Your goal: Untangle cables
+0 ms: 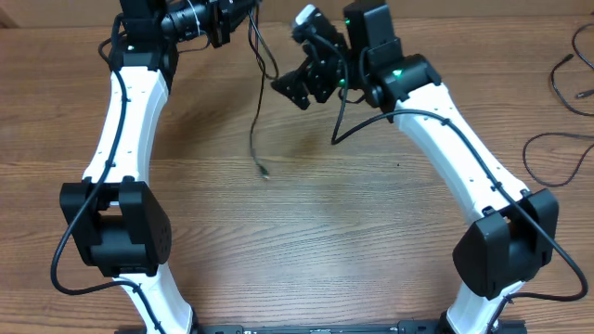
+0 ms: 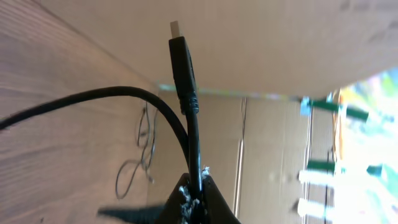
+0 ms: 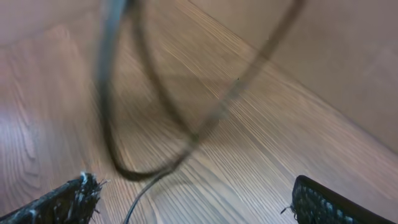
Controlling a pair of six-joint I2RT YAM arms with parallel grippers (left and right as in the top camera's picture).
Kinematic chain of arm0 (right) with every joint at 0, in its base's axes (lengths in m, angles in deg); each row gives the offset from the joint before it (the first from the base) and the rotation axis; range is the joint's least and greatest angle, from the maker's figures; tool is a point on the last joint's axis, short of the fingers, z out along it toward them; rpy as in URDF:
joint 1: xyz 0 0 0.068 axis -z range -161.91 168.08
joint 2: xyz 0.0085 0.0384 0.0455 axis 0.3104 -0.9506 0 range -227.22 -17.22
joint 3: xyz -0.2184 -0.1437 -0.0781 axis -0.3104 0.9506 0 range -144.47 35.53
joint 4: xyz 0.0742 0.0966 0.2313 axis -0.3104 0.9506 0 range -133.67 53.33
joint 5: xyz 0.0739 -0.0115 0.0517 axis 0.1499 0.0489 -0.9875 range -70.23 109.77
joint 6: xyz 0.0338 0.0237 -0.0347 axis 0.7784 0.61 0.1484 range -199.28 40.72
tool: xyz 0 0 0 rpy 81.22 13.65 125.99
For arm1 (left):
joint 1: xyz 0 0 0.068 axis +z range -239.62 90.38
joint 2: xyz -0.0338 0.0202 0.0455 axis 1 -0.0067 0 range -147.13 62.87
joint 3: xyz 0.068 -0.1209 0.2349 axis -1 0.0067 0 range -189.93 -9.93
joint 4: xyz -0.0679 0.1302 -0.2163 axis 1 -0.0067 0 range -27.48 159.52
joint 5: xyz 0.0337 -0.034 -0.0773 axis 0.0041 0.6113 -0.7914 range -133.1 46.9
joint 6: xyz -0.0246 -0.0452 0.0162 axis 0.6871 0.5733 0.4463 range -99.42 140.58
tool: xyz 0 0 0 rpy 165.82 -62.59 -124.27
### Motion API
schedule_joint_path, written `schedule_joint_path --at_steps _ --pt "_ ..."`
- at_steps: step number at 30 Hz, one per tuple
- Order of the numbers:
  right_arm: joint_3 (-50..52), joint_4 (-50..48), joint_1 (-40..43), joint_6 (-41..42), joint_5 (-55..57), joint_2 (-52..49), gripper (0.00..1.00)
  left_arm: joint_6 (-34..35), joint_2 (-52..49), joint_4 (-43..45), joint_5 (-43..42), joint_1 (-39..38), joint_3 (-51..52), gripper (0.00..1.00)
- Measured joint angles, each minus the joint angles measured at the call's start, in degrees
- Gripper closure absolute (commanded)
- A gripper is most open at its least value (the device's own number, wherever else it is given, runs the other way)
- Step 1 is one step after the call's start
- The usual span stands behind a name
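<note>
A thin black cable hangs from my left gripper at the back of the table, and its small tip reaches the wood. In the left wrist view the left gripper is shut on this cable just below its black plug, which has a silvery tip. My right gripper is open and empty just right of the hanging cable. In the right wrist view its fingers are wide apart, and a blurred cable loop hangs in front of them.
More thin black cords lie on the table at the far right and at the right edge. They show as faint loops in the left wrist view. A cardboard wall stands behind the table.
</note>
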State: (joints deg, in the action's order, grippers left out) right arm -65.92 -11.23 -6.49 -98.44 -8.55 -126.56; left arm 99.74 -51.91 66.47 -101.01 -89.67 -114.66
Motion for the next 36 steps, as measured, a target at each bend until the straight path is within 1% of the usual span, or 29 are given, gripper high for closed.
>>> schedule_joint_path --at_steps 4,10,14,17,21,22,23,24,25,28,36 --pt "0.0 -0.2 -1.0 -0.3 -0.2 0.0 0.02 1.7 0.0 0.0 3.0 1.7 0.0 0.96" --pt "0.0 0.3 -0.9 -0.3 -1.6 0.0 0.02 3.0 0.0 0.0 4.2 4.6 0.0 0.96" --pt "0.0 -0.6 -1.4 -0.3 -2.4 0.0 0.02 5.5 0.0 0.2 4.0 3.6 0.0 0.96" --pt "0.0 -1.5 -2.6 -0.3 -2.2 0.0 0.02 9.0 0.0 4.0 3.3 1.4 0.0 0.96" --pt "0.0 -2.3 -4.7 -0.4 -0.6 0.0 0.01 14.8 0.0 12.7 1.5 -1.3 0.0 0.96" --pt "0.0 -2.6 -5.2 -0.4 0.0 0.0 0.03 16.5 0.0 15.3 0.8 -1.9 0.0 0.96" --pt "0.0 -2.7 -5.5 -0.4 0.3 0.0 0.24 17.7 0.0 17.3 0.3 -2.2 0.0 0.96" --pt "0.0 -2.9 -5.7 -0.7 0.8 0.0 0.52 19.0 0.0 19.2 -0.2 -2.5 0.0 0.96" --pt "0.0 -2.9 -5.8 -0.5 1.1 0.0 0.96 19.9 0.0 20.5 -0.6 -2.6 0.0 0.96" --pt "0.0 -2.9 -5.8 -0.4 1.8 0.0 0.96 21.7 0.0 21.9 -1.5 -2.7 0.0 0.96" --pt "0.0 -4.0 -5.7 1.1 4.3 -0.6 0.96 21.6 0.0 21.9 -3.7 -2.1 0.0 0.96"
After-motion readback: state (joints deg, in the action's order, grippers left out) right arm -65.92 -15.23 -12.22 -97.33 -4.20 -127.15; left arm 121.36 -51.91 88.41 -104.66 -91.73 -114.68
